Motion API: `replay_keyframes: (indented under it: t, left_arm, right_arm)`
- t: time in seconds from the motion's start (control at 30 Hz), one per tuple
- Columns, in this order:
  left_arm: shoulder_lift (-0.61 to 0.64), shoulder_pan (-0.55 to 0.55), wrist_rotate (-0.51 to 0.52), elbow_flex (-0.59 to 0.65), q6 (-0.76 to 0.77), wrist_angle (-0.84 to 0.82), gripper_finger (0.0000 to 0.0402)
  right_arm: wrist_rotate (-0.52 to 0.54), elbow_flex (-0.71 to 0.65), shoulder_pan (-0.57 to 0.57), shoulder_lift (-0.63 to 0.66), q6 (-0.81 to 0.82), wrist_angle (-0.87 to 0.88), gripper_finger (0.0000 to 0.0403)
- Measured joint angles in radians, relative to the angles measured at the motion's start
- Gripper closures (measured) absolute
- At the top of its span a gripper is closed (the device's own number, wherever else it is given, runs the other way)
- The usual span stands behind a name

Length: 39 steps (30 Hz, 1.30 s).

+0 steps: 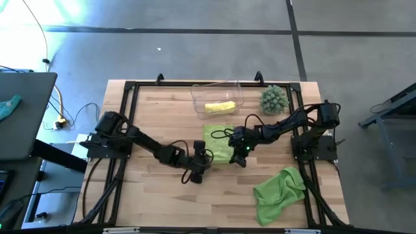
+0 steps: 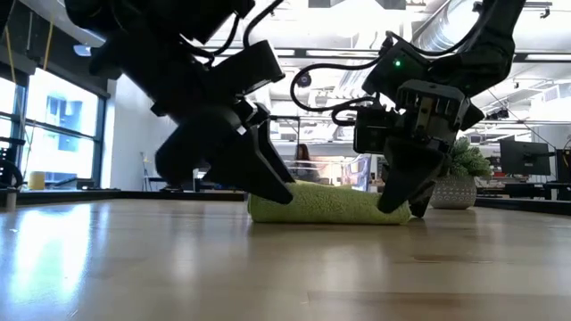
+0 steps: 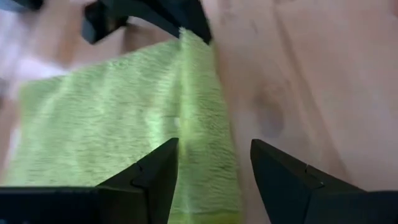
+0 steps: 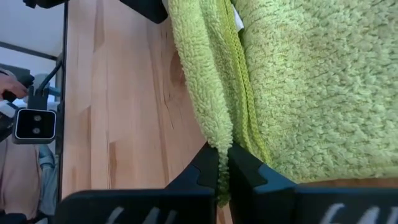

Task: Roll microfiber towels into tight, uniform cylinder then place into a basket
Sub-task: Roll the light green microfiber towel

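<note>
The right claw (image 4: 222,169) is clamped on a corner of the lime green towel (image 1: 218,144) at centre frame in the high view. The left claw (image 3: 214,168) stands apart over the towel's opposite rolled edge, gripping nothing. To roll well, I judge both claws should take the same edge level and turn together, keeping tension so the cylinder stays even. The towel lies partly rolled, fuzzy and soft. The basket (image 1: 235,88) sits above it, holding a yellow towel (image 1: 220,107).
</note>
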State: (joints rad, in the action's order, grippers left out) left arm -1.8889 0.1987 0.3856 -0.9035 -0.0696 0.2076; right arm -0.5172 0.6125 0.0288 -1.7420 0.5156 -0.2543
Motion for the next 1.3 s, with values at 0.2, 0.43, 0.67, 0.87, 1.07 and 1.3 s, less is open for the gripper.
replay_keyframes:
  t: [0.2,0.43,0.67,0.87,1.07,1.3]
  left_arm:
    - [0.010,0.043,0.040,-0.002,-0.074,0.065,0.0211]
    - [-0.034,0.059,0.026,-0.001,-0.049,0.043,0.0211]
    - [-0.074,0.021,0.041,-0.002,-0.013,0.052,0.0211]
    - [-0.061,0.035,0.050,-0.001,-0.044,0.060,0.0211]
    - [-0.061,0.036,0.064,-0.001,-0.057,0.054,0.0211]
    - [-0.061,0.009,0.097,-0.001,-0.015,0.034,0.0211]
  right_arm:
    - [0.011,0.000,0.000,0.000,0.000,0.002,0.0403]
    - [0.012,0.000,0.000,-0.001,0.003,0.001,0.0403]
    - [0.017,-0.001,-0.003,-0.001,0.003,0.000,0.0403]
    - [0.019,-0.001,-0.003,-0.002,0.003,0.002,0.0403]
    - [0.038,-0.002,-0.003,-0.002,0.008,0.003,0.0403]
    - [0.041,-0.002,-0.003,-0.002,0.009,0.003,0.0403]
